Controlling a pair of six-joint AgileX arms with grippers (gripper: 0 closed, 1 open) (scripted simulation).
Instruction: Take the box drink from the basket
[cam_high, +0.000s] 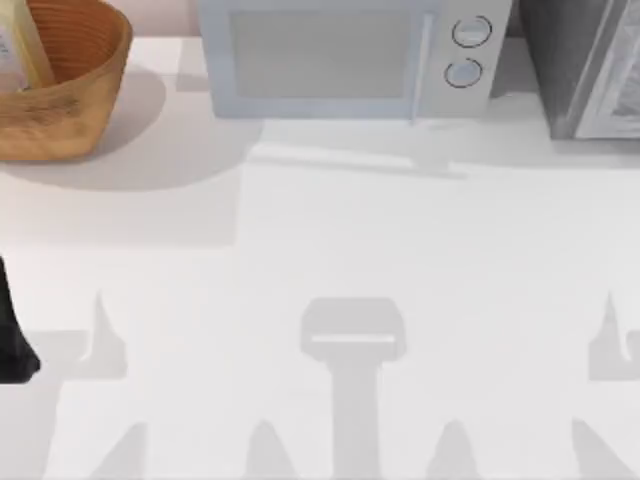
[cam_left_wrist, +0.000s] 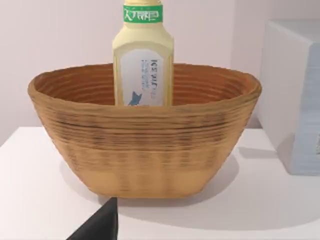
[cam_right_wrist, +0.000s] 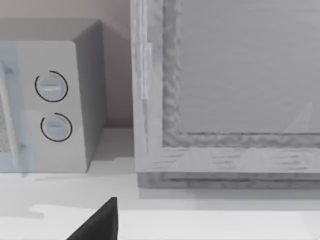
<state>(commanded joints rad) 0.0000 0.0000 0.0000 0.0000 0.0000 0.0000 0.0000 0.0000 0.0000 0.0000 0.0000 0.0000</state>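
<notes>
Table (cam_high: 330, 250): a white surface running the full width of the top view, with appliances along its far edge.

Grey cabinet (cam_high: 585, 65): at the far right corner; the right wrist view shows its framed front panel (cam_right_wrist: 240, 75) close up, just beside the microwave.

Microwave (cam_high: 345, 55): pale, at the middle of the far edge, two round dials (cam_high: 468, 50) on its right side.

Basket (cam_high: 60, 85): far left corner, round and orange-brown, standing upright on the table; the ribbed inner wall and thick rim (cam_left_wrist: 145, 102) are plain from the left wrist view.

Box drink (cam_left_wrist: 143, 55): inside the basket, towards its back wall — pale yellow, long axis vertical or nearly so, the green-printed band (cam_left_wrist: 143, 14) uppermost and the labelled face turned to the left wrist camera. Its neck stands well clear above the rim. From above it sits at the left side of the basket (cam_high: 20, 45).

Left arm (cam_high: 12, 330): a dark piece at the table's left edge, well apart from the basket; a dark tip (cam_left_wrist: 97, 222) faces the basket. Whether its claw is wide or narrow, I cannot tell.

Right arm: a dark tip (cam_right_wrist: 97, 222) in front of the cabinet — claw state, cannot tell.
</notes>
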